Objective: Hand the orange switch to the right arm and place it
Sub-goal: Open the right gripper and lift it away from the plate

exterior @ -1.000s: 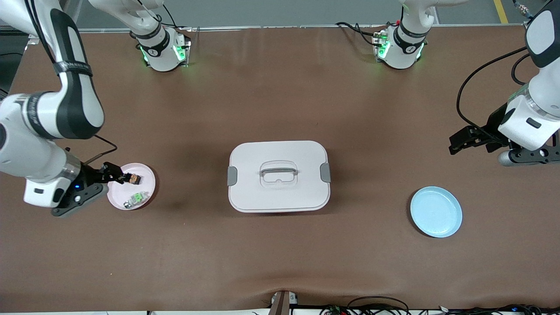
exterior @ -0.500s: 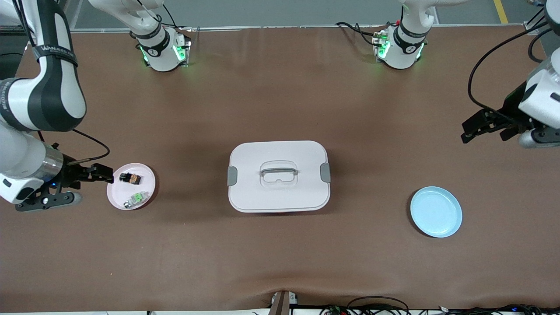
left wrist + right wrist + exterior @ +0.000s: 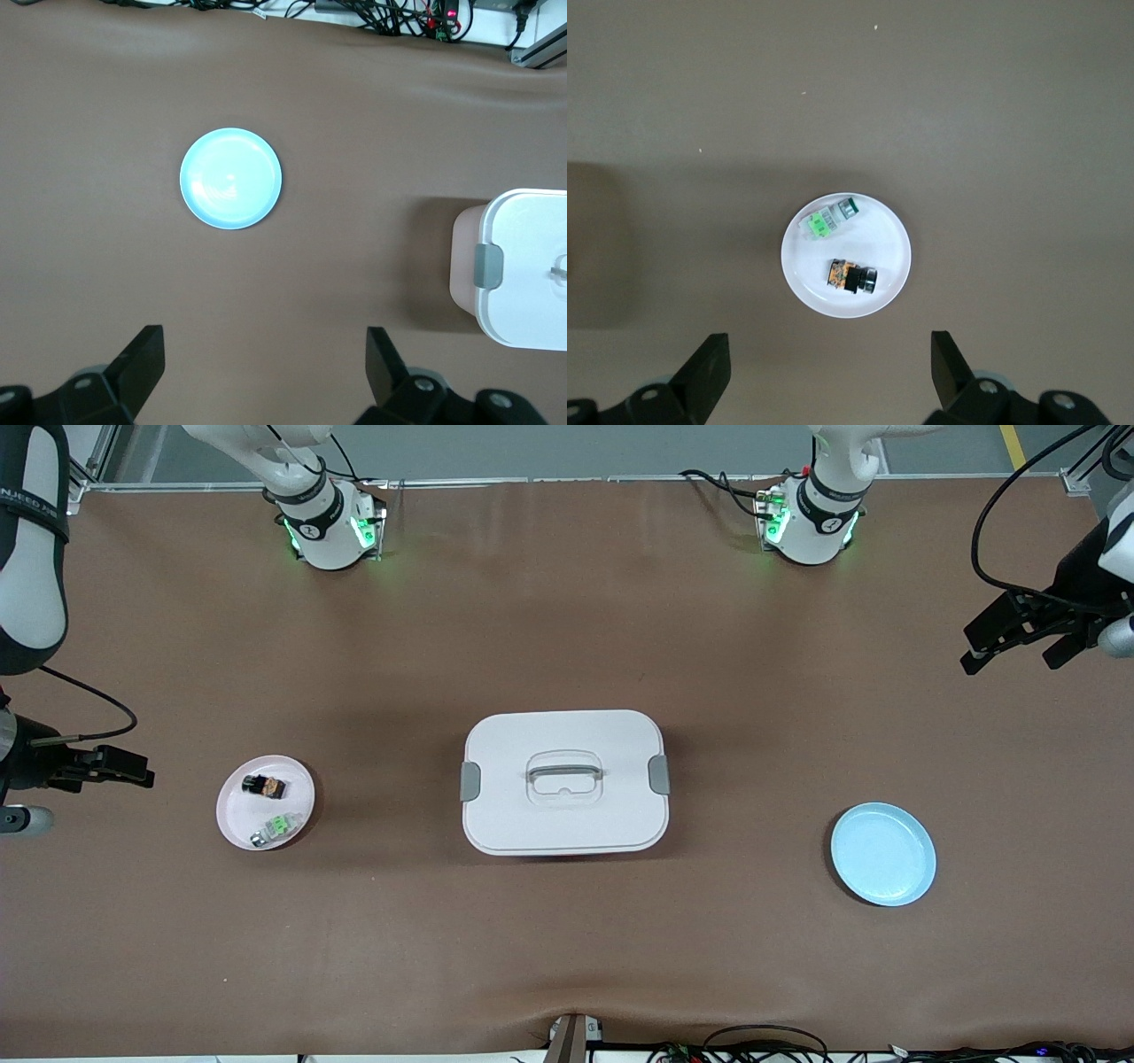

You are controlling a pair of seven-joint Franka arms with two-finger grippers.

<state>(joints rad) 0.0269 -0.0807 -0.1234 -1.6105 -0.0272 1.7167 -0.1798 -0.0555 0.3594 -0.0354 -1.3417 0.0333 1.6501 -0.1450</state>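
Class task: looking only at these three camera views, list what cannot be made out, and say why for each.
- Contents of the white lidded box: lid on, front view.
- Markings on the tiny black orange-faced switch on the pink plate: too small in every view.
- Most of the box: cut off by the left wrist view's edge.

Two plates (image 3: 265, 814) (image 3: 882, 854), two switches (image 3: 264, 786) (image 3: 274, 828), one box (image 3: 564, 781).

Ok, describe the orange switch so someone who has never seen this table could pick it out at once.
Start at the big white lidded box mid-table, then look toward the right arm's end for the small pink plate. Two tiny parts lie on it; the orange switch is the black blocky one with an orange face, farther from the front camera than the silver part with a green face.
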